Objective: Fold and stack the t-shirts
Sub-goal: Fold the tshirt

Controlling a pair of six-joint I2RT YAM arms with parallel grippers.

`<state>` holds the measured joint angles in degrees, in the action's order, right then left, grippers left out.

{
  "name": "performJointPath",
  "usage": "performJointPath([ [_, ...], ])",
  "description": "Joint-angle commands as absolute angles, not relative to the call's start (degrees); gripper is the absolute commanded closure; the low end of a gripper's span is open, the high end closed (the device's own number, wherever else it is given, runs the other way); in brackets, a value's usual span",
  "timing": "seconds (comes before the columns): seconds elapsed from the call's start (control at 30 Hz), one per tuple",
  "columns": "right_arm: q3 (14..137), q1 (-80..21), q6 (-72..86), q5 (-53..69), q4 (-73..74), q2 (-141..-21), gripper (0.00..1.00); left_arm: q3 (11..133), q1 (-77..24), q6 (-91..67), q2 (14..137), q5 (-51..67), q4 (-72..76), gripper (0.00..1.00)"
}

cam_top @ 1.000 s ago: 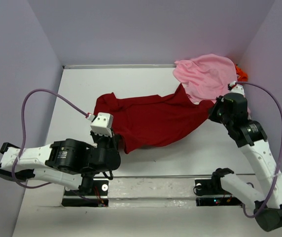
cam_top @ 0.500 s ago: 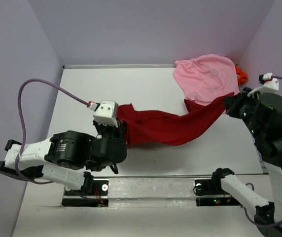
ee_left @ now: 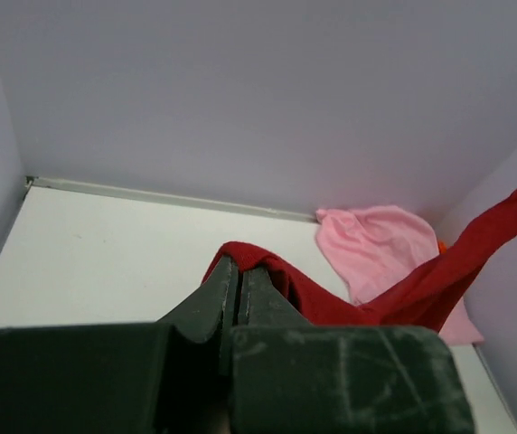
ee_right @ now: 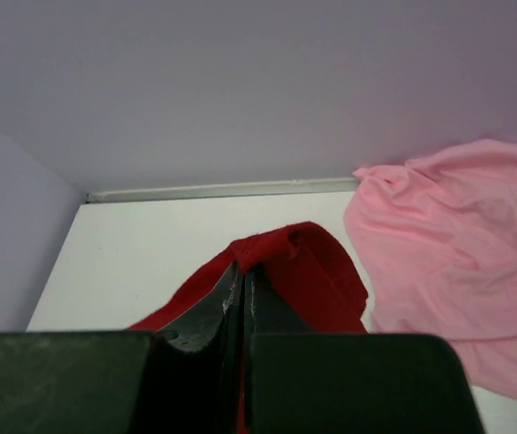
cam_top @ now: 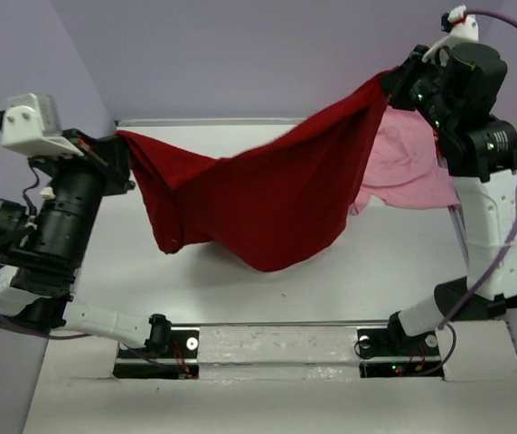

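The dark red t-shirt (cam_top: 258,194) hangs in the air, stretched between both raised arms, its lower edge sagging toward the white table. My left gripper (cam_top: 121,137) is shut on its left corner (ee_left: 240,258). My right gripper (cam_top: 390,80) is shut on its right corner (ee_right: 272,244). The light pink t-shirt (cam_top: 408,172) lies crumpled at the table's back right, partly behind the red one; it also shows in the left wrist view (ee_left: 376,249) and the right wrist view (ee_right: 457,244). The orange t-shirt shows only as a sliver (ee_left: 442,245) behind the pink one.
Lilac walls (cam_top: 240,54) close in the white table (cam_top: 213,280) at the back and both sides. The arm bases and a metal rail (cam_top: 277,348) run along the near edge.
Both arms have risen high and moved apart, lifting the dark red t-shirt off the table and spreading it in the air. The pink t-shirt has not moved.
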<state>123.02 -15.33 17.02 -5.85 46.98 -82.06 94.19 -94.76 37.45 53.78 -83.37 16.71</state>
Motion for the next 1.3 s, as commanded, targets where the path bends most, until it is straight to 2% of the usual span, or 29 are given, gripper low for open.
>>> performJointPath([
  [0.0,130.42,-15.46,15.12,-1.94,44.66,-90.25,1.00,98.00,-92.11,60.25,55.63,-82.36,39.20,1.00],
  [0.1,136.30,-15.47,15.03,-1.06,44.64,-96.75,1.00,96.42,-91.32,70.02,55.81,-81.22,48.15,1.00],
  [0.23,145.45,-16.00,14.77,-1.05,46.40,-104.58,1.00,99.39,-91.32,70.04,54.58,-79.28,48.52,1.00],
  [0.4,152.22,-16.79,14.06,-0.44,44.40,-107.84,1.00,105.45,-91.32,72.77,58.52,-78.05,45.73,1.00],
  [0.53,151.01,-18.19,12.84,-1.57,44.47,-107.23,1.00,108.46,-88.87,74.81,65.03,-76.91,46.60,1.00],
  [0.57,149.78,-18.19,12.57,-1.67,44.39,-107.14,1.00,108.54,-86.25,71.31,65.47,-76.03,41.80,1.00],
  [0.6,148.72,-18.72,12.39,-2.10,44.47,-107.31,1.00,110.29,-76.56,52.83,66.09,-74.63,31.31,1.00],
  [0.63,147.75,-18.72,12.13,-2.89,44.39,-107.49,1.00,113.35,-70.38,39.34,68.53,-66.61,2.84,1.00],
  [0.67,146.18,-18.72,11.87,-2.90,44.47,-108.10,1.00,118.25,-63.09,27.37,70.12,-60.18,-8.41,1.00],
  [0.7,145.47,-18.72,11.87,-3.07,44.30,-108.11,1.00,116.04,-50.49,16.46,70.66,-50.29,-13.48,1.00],
  [0.8,145.02,-18.72,11.95,-3.43,44.39,-108.20,1.00,104.79,-34.51,7.06,71.98,-34.08,-14.07,1.00],
  [0.83,145.02,-18.72,11.52,-3.86,44.12,-108.02,1.00,103.98,-32.89,4.07,74.16,-32.62,-13.89,1.00],
  [0.97,144.06,-18.72,10.20,-8.69,43.68,-106.79,1.00,111.23,-22.26,-3.33,83.04,-22.25,-17.39,1.00],
  [1.1,142.12,-18.72,8.97,-10.89,42.45,-104.33,1.00,115.74,-18.11,-4.66,86.65,-19.17,-18.02,1.00],
  [1.27,145.19,-18.11,9.23,-11.07,41.92,-104.32,1.00,123.30,-17.49,-5.27,88.59,-18.19,-19.60,1.00],
])
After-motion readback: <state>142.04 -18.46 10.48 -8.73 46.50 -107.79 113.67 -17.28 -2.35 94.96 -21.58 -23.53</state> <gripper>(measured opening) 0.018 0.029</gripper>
